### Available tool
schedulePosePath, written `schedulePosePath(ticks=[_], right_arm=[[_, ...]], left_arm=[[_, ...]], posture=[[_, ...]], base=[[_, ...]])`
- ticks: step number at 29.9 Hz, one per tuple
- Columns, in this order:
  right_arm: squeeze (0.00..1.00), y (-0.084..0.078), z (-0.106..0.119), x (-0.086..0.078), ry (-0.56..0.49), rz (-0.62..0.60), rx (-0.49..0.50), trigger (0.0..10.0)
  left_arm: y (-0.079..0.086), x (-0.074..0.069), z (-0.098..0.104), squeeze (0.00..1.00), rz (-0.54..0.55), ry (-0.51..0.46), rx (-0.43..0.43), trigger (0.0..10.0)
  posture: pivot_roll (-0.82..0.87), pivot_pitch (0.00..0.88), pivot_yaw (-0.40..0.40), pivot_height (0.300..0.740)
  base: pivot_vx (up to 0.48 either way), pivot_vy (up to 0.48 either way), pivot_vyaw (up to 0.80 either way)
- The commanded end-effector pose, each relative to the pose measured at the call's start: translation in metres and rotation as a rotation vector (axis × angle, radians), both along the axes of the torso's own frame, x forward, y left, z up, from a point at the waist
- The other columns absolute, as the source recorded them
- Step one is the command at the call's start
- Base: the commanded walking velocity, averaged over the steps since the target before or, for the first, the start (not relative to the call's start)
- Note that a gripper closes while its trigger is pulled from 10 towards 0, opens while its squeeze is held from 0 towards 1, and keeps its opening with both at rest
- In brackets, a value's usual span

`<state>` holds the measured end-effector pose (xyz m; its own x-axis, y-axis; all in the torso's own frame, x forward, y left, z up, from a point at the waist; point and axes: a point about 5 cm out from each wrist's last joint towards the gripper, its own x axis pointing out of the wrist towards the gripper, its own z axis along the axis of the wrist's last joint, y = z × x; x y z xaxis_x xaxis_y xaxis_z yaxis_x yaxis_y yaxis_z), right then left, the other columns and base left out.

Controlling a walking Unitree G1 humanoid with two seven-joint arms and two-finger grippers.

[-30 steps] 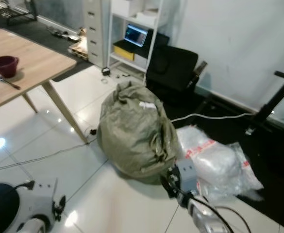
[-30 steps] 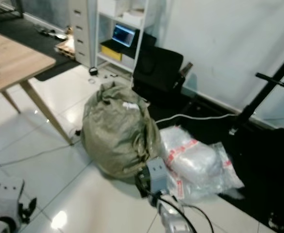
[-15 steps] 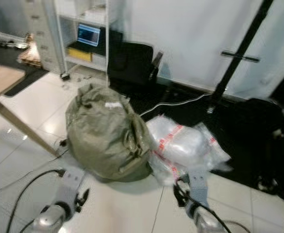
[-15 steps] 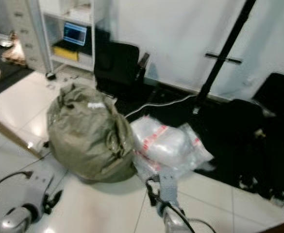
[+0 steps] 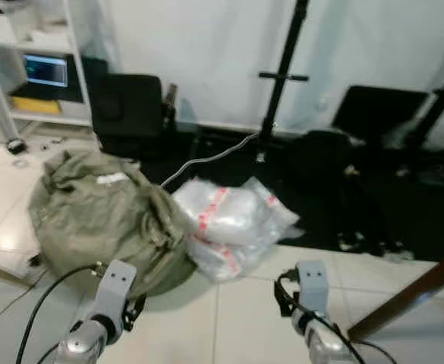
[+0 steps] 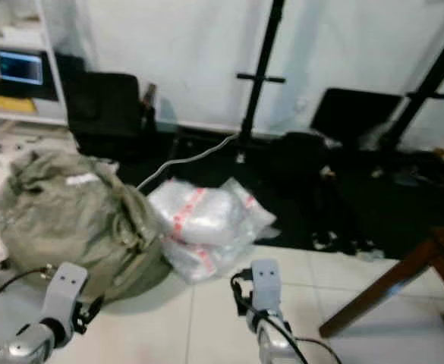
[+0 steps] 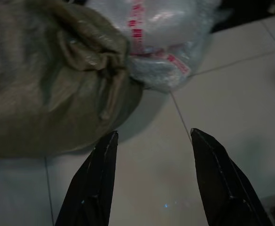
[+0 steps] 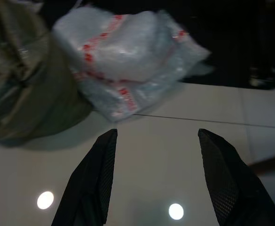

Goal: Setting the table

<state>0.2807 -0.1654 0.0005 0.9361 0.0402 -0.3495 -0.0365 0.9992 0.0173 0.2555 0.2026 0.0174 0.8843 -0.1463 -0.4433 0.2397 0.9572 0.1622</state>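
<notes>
No tableware is in sight. My left gripper (image 7: 153, 133) hangs low over the white tiled floor, open, with nothing between its fingers; the olive green sack (image 7: 43, 75) lies just beyond it. My right gripper (image 8: 157, 132) is also open and empty above the tiles, pointing towards the clear plastic bags with red print (image 8: 128, 61). In the head views my left arm (image 5: 106, 303) and right arm (image 5: 310, 299) hang at the bottom of the picture.
The sack (image 5: 100, 216) and plastic bags (image 5: 229, 224) lie on the floor ahead. A slanted brown wooden leg (image 6: 381, 292) stands at the right. Black stands (image 5: 282, 76), dark bags, a cable (image 5: 206, 159) and a white shelf with a screen (image 5: 43, 70) line the far wall.
The camera has swung to the right: the wooden table with the bowl has left the picture, the sack has slid left, and the stands and wooden leg have come in. Both arms still hang low.
</notes>
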Motion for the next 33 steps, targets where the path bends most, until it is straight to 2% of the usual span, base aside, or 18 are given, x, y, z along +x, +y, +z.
schedulePosePath(ticks=[1,7,33], right_arm=[[0.00,0.0021,-0.0044,-0.0038,0.016,-0.004,0.010,10.0],[0.00,0.0027,-0.0035,-0.0032,0.009,-0.004,0.013,10.0],[0.00,0.0023,-0.0008,-0.0002,-0.003,0.002,0.012,10.0]], left_arm=[[-0.0001,-0.0055,-0.0072,0.00,-0.006,0.031,0.003,10.0],[-0.0029,-0.0041,-0.0034,0.00,-0.018,0.008,-0.021,10.0],[-0.0030,0.0009,-0.0007,0.00,-0.026,-0.010,-0.007,10.0]], posture=[[0.05,0.038,0.029,0.740],[0.04,0.037,0.029,0.740],[0.04,0.020,0.026,0.740]], base=[[0.000,0.000,-0.78],[0.000,0.000,-0.78],[0.000,0.000,-0.78]])
